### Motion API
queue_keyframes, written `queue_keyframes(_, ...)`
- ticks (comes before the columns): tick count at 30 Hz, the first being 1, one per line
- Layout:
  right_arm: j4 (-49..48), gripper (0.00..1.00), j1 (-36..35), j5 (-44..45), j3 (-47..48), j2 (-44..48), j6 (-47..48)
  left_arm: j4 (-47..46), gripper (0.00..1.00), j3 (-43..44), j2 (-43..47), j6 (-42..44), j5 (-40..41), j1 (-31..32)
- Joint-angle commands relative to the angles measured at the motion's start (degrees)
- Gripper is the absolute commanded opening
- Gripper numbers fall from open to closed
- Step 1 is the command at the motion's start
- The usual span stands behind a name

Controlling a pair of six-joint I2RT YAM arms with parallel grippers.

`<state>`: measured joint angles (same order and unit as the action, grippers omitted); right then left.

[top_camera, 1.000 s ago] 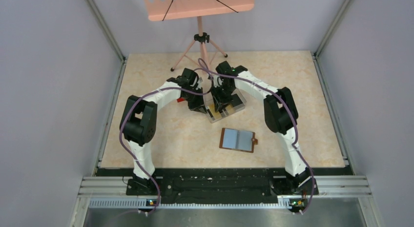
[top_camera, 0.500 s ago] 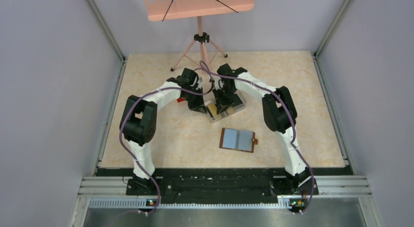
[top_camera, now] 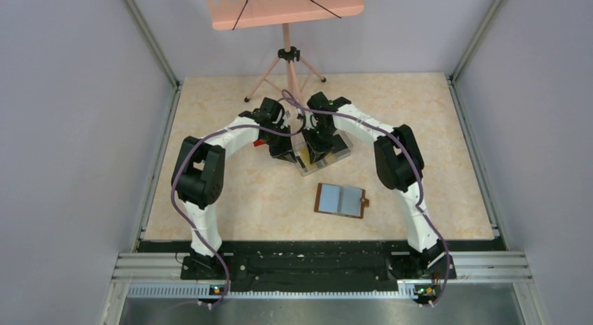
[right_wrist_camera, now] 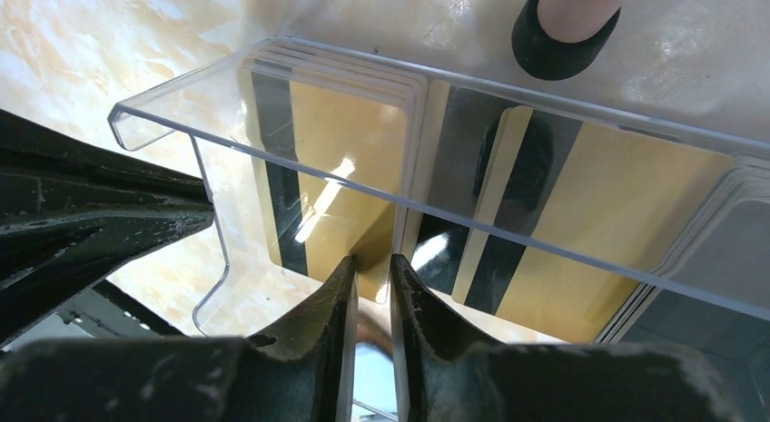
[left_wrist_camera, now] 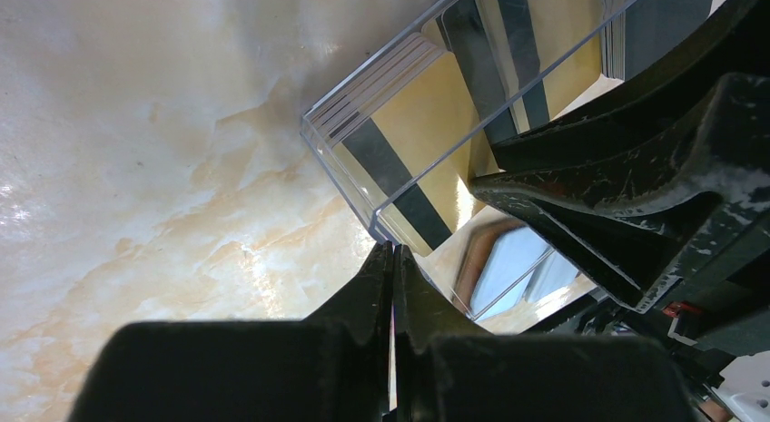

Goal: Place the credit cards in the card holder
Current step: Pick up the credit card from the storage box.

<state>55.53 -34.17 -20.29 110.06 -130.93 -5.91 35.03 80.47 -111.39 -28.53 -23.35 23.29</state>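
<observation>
The credit cards, tan-yellow with black stripes (right_wrist_camera: 336,159), lie stacked in a clear plastic box (top_camera: 329,154) at mid table; they also show in the left wrist view (left_wrist_camera: 427,122). The card holder (top_camera: 340,200) lies open and flat nearer the bases, its blue-grey inner side up. My left gripper (left_wrist_camera: 392,251) is shut at the box's near-left corner, pinching its wall. My right gripper (right_wrist_camera: 370,266) reaches into the box, its jaws a narrow gap apart over the lower corner of a tan-yellow card. No card is held between them.
A small red tray (top_camera: 260,142) peeks out behind the left wrist. A pink tripod stand (top_camera: 287,66) stands at the back; one of its black feet (right_wrist_camera: 563,23) is just past the box. Grey walls enclose the table.
My right wrist has dropped slightly lower over the box. The left arm, the box and the card holder have not moved.
</observation>
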Motion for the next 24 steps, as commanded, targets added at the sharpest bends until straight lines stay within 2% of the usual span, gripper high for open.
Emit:
queue_keyframes(1,0.9,0.15,-2.1,1.9,1.8,-1.0,1.2,-0.4,0.00,-1.0,-1.8,0.6,-1.3,0.9)
queue_keyframes(3,1.0,0.03,-2.3,2.6,2.1,-1.1,1.2,-0.5,0.00,-1.2,-1.6,0.6,-1.3,0.9)
queue_keyframes(4,1.1,0.00,-2.3,3.3,2.2,-0.9,1.2,-0.6,0.00,-1.2,-1.6,0.6,-1.3,0.9)
queue_keyframes(14,3.6,0.00,-3.8,6.8,4.4,0.3,2.5,-0.4,0.00,-1.0,-1.8,0.7,-1.3,0.9)
queue_keyframes(24,3.4,0.00,-4.0,0.5,7.2,1.7,0.6,-0.5,0.00,-1.1,-1.9,0.7,-1.5,0.9)
